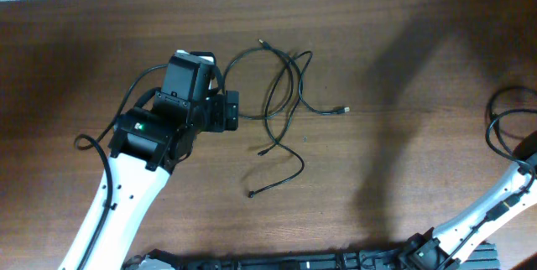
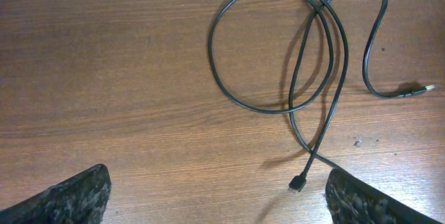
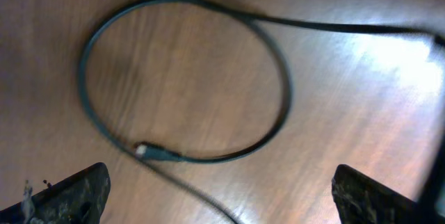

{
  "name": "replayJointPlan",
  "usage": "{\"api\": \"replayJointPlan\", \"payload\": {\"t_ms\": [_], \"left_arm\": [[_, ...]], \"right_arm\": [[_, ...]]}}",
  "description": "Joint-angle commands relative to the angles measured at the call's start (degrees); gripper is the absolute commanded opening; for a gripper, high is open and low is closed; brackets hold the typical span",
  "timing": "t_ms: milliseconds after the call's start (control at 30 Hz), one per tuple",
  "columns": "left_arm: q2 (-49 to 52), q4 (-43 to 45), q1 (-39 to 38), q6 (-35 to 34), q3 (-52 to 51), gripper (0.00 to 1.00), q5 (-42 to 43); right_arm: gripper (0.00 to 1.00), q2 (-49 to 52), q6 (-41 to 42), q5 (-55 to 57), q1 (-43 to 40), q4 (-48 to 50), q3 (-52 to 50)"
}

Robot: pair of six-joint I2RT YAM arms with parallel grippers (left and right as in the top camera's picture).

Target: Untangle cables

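**Both jaws wide, cables loose on the wood**

A brown wood-grain tabletop fills every view, with broad soft shadows across its right half. The cables lie near the middle of it, thin black cords in overlapping loops. One round loop sits to the upper left of the bunch, and long strands cross over it and trail downward. One plug points right at the end of a curved tail. Two other loose ends lie lower down, apart from each other.

My left arm reaches in from the lower left, and my left jaws stop just left of the round loop without touching it. In my left wrist view the two left fingers sit in the bottom corners, spread far apart with mostly bare wood between them. The round loop lies ahead of them. A small dark plug rests close to the right-hand finger, but they do not touch.

My right arm enters at the lower right. My right jaws are outside the overhead view. In the blurred right wrist view the right fingers also stand wide apart and hold nothing. Ahead of them a lone cable makes one open ring on the wood, and its silvery tip lies inside the ring's lower edge. From above, black loops lie at the right edge. I cannot tell whether they are that same cord.
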Motion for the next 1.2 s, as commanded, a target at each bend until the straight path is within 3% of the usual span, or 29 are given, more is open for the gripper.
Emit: {"api": "replayJointPlan", "payload": {"t_ms": [0, 200, 367, 500, 800, 1167], "left_arm": [[0.1, 0.1, -0.1, 0.1, 0.3, 0.99, -0.6], [0.1, 0.1, -0.1, 0.1, 0.3, 0.99, -0.6], [0.1, 0.1, -0.1, 0.1, 0.3, 0.99, -0.6], [0.1, 0.1, -0.1, 0.1, 0.3, 0.99, -0.6], [0.1, 0.1, -0.1, 0.1, 0.3, 0.99, -0.6], [0.1, 0.1, -0.1, 0.1, 0.3, 0.99, -0.6]], "right_arm": [[0.99, -4.3, -1.6, -5.0, 0.0, -0.3, -0.3], [0.99, -16.7, -1.6, -5.2, 0.0, -0.3, -0.3], [0.99, -25.7, -2.8, -17.1, 0.8, -0.3, -0.3], [0.99, -28.0, -7.8, -19.8, 9.9, -0.3, -0.3], [0.99, -23.3, -9.1, -19.6, 37.2, 2.9, -0.4], [0.99, 0.8, -9.1, -20.0, 59.5, 7.7, -0.4]]}}
